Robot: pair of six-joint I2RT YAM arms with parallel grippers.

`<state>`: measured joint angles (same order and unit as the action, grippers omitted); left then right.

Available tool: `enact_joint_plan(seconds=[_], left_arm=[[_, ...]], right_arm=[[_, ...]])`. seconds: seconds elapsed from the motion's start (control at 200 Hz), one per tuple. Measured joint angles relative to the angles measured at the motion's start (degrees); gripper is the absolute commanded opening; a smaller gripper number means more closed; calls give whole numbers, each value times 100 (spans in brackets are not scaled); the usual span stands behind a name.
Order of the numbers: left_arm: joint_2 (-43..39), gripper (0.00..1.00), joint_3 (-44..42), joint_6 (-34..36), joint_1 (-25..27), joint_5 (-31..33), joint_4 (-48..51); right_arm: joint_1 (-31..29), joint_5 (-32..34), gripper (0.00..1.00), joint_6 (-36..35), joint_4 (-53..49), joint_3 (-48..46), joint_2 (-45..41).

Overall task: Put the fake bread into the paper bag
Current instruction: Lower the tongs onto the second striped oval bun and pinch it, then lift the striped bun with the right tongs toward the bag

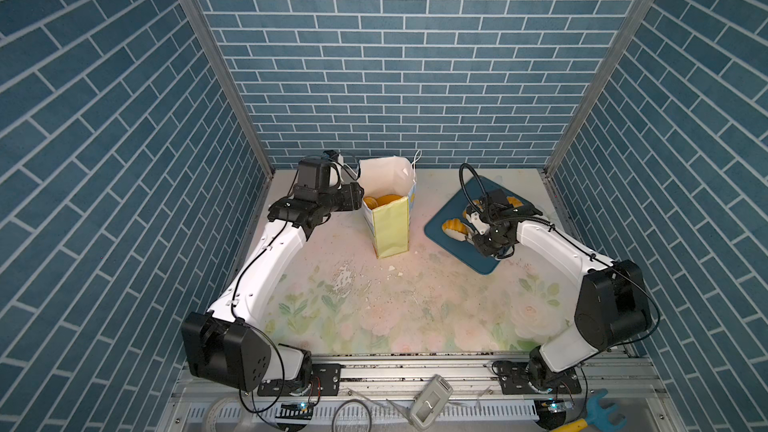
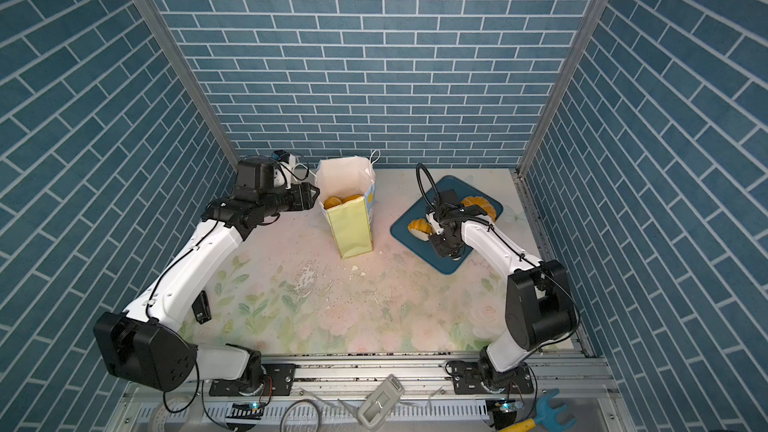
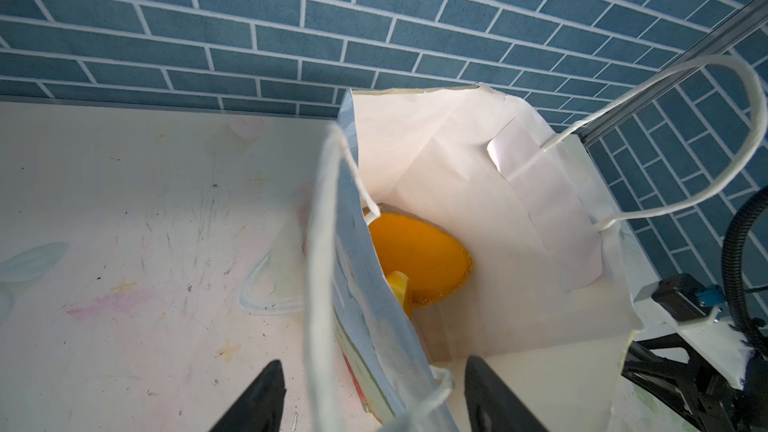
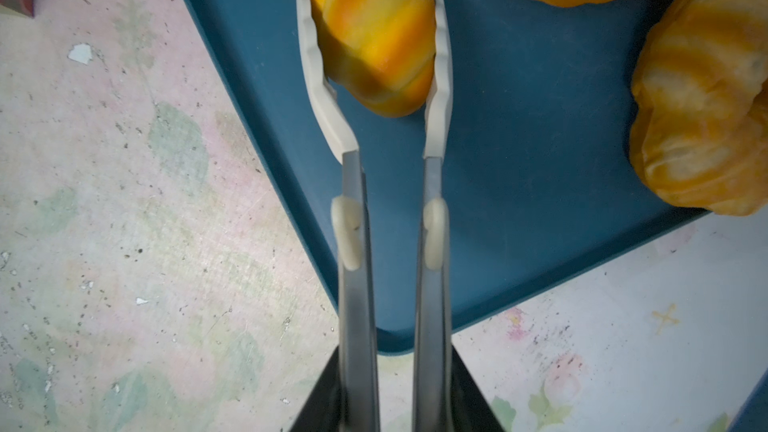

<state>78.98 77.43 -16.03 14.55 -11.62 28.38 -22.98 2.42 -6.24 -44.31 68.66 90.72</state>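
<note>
Right wrist view: the right hand (image 4: 395, 384) is clenched on a pair of metal tongs (image 4: 353, 284), and their pale tips pinch a ridged roll (image 4: 374, 35) above the dark blue tray (image 4: 519, 139). Can't tell if it's lifted off yet. More rolls (image 4: 702, 118) lie on the tray close by, and the tray sits at the far right corner of the tabletop (image 1: 374, 305). The left hand (image 3: 372, 359) is spread open, straddling the rim of the paper bag (image 3: 478, 201). The bag stands upright near the far edge, with orange bread (image 3: 419, 259) already inside.
</note>
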Motion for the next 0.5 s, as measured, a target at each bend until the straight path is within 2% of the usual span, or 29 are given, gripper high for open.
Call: enact_joint_plan(seconds=[0.5], left_arm=[[-2, 70, 0, -4, 0, -9, -44]], right_arm=[[0, 37, 31, 44, 28, -26, -313]])
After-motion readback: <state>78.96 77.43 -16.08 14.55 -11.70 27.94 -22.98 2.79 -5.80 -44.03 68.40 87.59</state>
